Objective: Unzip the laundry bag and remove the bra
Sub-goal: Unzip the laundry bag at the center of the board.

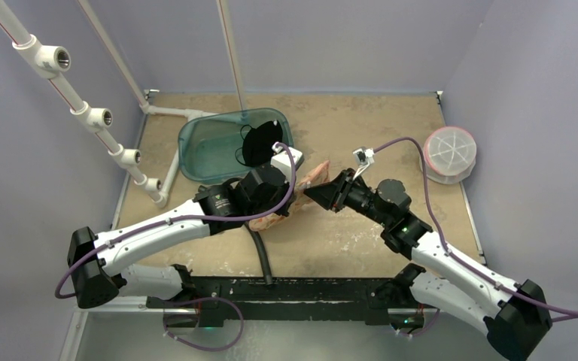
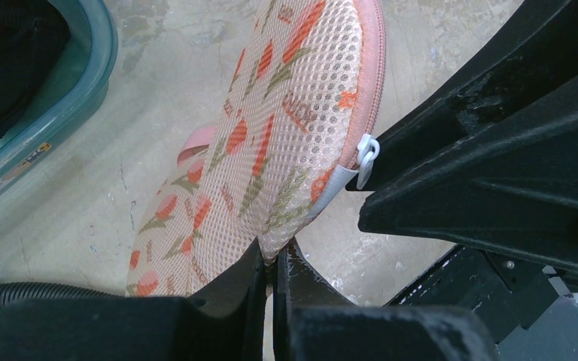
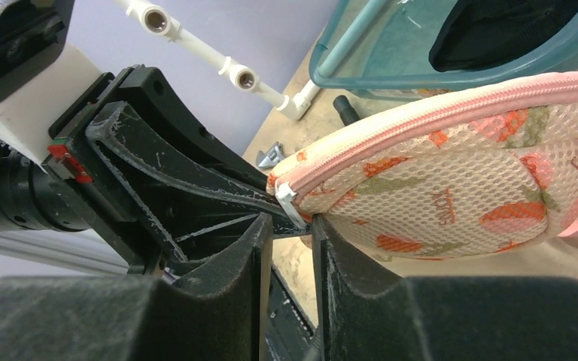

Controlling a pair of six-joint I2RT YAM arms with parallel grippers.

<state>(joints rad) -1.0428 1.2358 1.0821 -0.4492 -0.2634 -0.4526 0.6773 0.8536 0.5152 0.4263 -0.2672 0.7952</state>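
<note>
The laundry bag is pink mesh printed with orange flowers and has a pink zipper, which looks zipped shut. It is held off the table between both arms. My left gripper is shut on the bag's lower mesh edge. The white zipper pull hangs at the bag's corner, right at the tips of my right gripper. Its jaws stand a narrow gap apart and nothing is clamped between them. In the left wrist view the pull lies against the right gripper's black fingers. The bra is in the teal tub.
A teal tub holding the black bra stands behind the left arm. A round white mesh container sits at the right edge. A white pipe rack runs along the left. A black hose lies near the bases.
</note>
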